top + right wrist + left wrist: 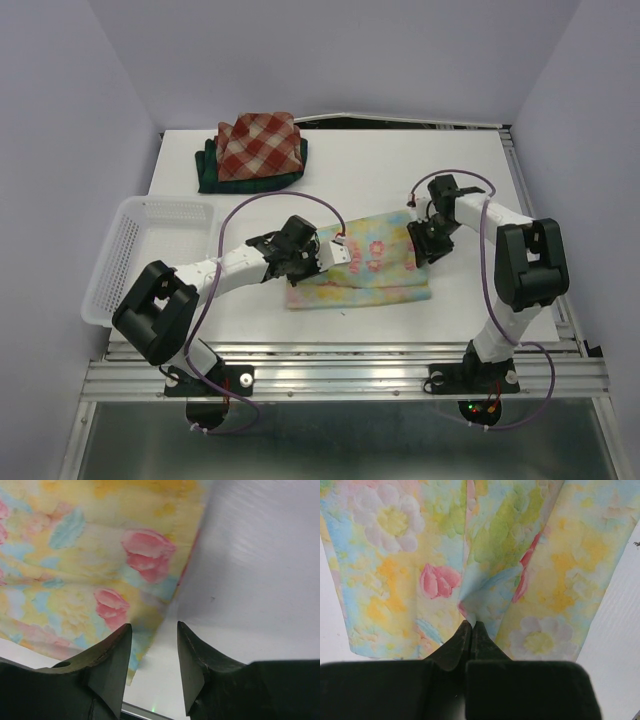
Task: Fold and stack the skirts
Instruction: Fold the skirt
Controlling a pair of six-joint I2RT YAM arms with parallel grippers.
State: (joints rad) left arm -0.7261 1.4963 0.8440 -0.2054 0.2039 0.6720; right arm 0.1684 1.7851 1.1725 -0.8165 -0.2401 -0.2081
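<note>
At 9 o'clock, basket [150,250] along the left edge of the table [400,160]. At 11 o'clock, red skirt [262,143] folded atop green skirt [215,178]. Near centre, left gripper [471,628] pressed together, pinching a raised crease of floral skirt [380,264], spread flat just toward 5 o'clock of centre. At that skirt's 3 o'clock edge, right gripper [154,635] partly open, one finger above cloth, the other above bare table, clasping nothing.
</note>
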